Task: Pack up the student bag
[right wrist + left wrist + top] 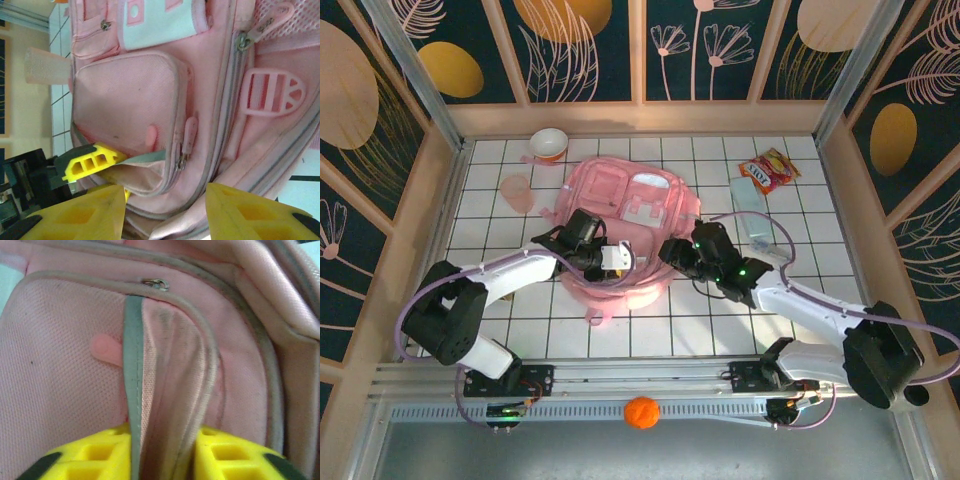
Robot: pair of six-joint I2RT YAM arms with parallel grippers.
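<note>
The student bag [625, 215], a large pink backpack, lies flat in the middle of the tiled table. My left gripper [612, 258] is at its front pocket. In the left wrist view, the left gripper [162, 442] is shut on a fold of the front pocket's grey-edged opening [132, 365], just below a zip ring [155, 284]. My right gripper [672, 252] is at the bag's near-right edge. In the right wrist view, the right gripper [165, 192] is open and its yellow fingers [250, 215] straddle the bag's lower rim. The pocket [125, 105] gapes there, its edge held by the left finger [92, 162], beside a pink zip pull [189, 135].
An orange-rimmed bowl [549, 144] and a pink cup [517, 192] stand at the back left. A snack packet [768, 170] and a clear bottle [752, 208] lie at the back right. An orange ball [641, 411] rests on the near rail. Wooden walls enclose the table.
</note>
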